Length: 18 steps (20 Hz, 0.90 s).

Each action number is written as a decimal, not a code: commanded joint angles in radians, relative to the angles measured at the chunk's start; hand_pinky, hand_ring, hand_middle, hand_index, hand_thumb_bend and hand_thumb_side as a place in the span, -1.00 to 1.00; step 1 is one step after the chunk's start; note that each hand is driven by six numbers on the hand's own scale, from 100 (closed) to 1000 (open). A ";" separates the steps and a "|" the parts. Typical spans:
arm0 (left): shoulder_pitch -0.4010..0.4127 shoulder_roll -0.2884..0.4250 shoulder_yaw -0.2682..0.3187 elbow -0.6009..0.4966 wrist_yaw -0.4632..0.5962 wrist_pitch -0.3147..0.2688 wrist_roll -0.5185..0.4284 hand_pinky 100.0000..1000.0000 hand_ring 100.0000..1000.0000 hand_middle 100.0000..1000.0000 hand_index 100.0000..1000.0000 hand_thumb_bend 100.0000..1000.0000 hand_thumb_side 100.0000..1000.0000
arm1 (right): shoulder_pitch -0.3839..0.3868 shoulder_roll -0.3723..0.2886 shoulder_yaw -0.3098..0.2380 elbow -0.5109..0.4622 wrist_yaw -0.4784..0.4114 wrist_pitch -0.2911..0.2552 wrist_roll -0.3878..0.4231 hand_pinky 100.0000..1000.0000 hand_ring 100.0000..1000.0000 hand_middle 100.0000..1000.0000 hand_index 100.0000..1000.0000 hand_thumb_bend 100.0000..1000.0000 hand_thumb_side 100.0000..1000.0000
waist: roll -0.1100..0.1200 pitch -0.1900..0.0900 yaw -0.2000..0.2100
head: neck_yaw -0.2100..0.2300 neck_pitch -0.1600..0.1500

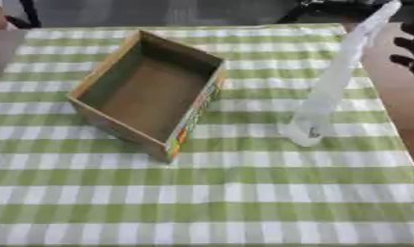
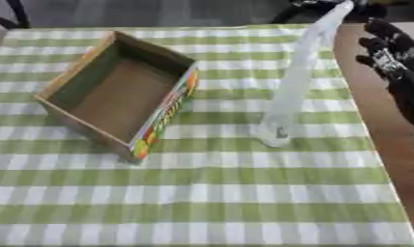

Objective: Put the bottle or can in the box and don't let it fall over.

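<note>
Cardboard box [image 1: 147, 94]: open-topped, empty, brown inside with a coloured printed side; sits left of centre on the green-and-white checked cloth [image 1: 243, 193] over the bench.
Bottle [image 2: 293, 82]: clear plastic, tall and slim, standing upright on the cloth just right of the box, apart from it.
Handling: looks empty, so likely light, slippery and tippy; walls may flex. I'd take it around mid-body, not near the cap.
Right hand [image 2: 394, 67]: black, at the right edge, off the bottle, holding nothing, fingers relaxed and spread.
Hidden: left hand not visible; contents hard to judge.
</note>
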 commanded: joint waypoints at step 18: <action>0.002 0.038 0.001 -0.020 -0.007 -0.007 -0.008 0.75 0.46 0.82 0.66 -0.96 0.62 | 0.013 -0.001 0.016 -0.022 0.009 -0.017 0.072 0.84 1.00 1.00 1.00 -1.00 0.11 | 0.004 -0.007 -0.004 | 0.001 -0.023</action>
